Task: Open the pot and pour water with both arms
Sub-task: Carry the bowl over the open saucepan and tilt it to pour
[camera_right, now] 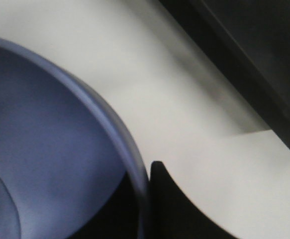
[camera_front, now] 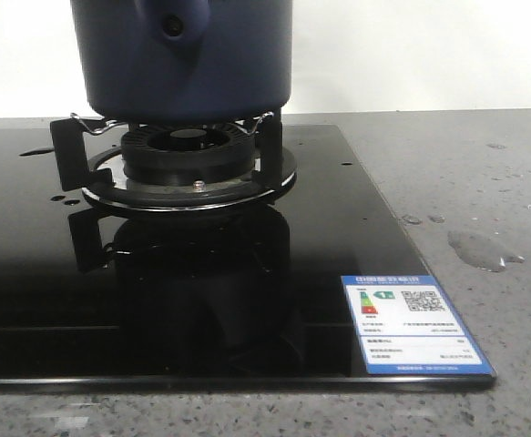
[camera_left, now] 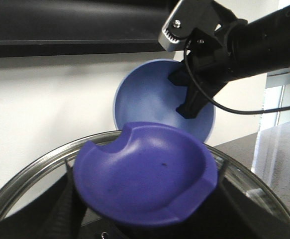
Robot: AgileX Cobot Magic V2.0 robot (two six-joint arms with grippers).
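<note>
Two grippers: your right gripper (camera_left: 190, 97) pinches the light blue bowl (camera_left: 149, 94) by its thin rim; the left gripper's (camera_left: 145, 228) closure you cannot tell. The pot (camera_front: 183, 68) sits on the burner (camera_front: 188, 150), matte, rigid, likely heavy; its handle stub (camera_front: 178, 23) looks graspable. Water (camera_front: 484, 250) slicks the counter (camera_front: 520, 155).

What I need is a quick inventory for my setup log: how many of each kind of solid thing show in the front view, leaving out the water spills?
Pot: 1
Gas burner: 1
Black glass cooktop: 1
Energy label: 1
Total: 4
</note>
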